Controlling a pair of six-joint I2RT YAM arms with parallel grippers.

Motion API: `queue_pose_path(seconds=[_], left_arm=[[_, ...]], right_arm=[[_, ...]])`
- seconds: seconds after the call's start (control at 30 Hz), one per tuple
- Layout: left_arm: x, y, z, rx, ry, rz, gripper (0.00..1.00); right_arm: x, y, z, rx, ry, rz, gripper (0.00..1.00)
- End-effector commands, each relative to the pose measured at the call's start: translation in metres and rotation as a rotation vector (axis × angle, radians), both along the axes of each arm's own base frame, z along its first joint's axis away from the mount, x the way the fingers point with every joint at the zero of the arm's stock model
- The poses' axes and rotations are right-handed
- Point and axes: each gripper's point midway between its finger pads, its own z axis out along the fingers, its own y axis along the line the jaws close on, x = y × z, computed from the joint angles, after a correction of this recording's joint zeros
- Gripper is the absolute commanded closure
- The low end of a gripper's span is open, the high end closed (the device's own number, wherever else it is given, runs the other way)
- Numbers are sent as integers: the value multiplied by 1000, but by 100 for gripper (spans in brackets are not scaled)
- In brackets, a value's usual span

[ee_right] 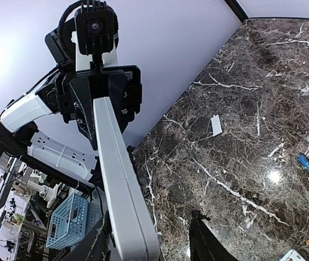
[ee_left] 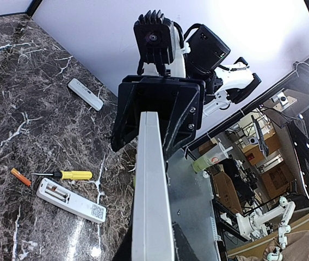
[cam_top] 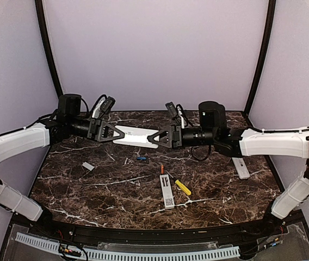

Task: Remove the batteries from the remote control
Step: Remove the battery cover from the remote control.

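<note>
Two-ended hold on white remote (cam_top: 134, 135), aloft, long axis running straight from left gripper (cam_top: 113, 132) to right gripper (cam_top: 151, 137). Left jaws clamped on one end; right jaws astride the other, firm grip unclear. Loose on table (cam_top: 89, 196) just below: blue battery (cam_top: 141, 158), orange battery (cam_top: 161, 169).

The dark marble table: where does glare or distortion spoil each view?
Top external: even light, only a faint sheen on the dark marble table. Left wrist: the white wall is overexposed. Right wrist: a bright reflection sits beside the small blue battery, and the wide lens stretches the long white remote control.
</note>
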Motion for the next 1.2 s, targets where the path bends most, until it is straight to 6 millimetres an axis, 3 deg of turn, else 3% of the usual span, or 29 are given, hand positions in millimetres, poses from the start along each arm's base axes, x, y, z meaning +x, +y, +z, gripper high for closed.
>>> queue_pose_path(seconds=[0.0, 0.37, 0.83, 1.07, 1.17], left_arm=[[-6, 3, 8, -19, -33, -13, 100], [-6, 3, 8, -19, -31, -14, 100], [-7, 3, 9, -19, -34, -16, 100], [-7, 3, 9, -19, -34, -16, 100], [-7, 4, 10, -18, -39, -11, 100]], right_arm=[[5, 4, 11, 22, -31, 6, 55], [7, 7, 11, 25, -27, 9, 65], [10, 6, 7, 6, -13, -14, 90], [11, 7, 5, 2, -10, -13, 90], [12, 5, 2, -11, -5, -25, 79]])
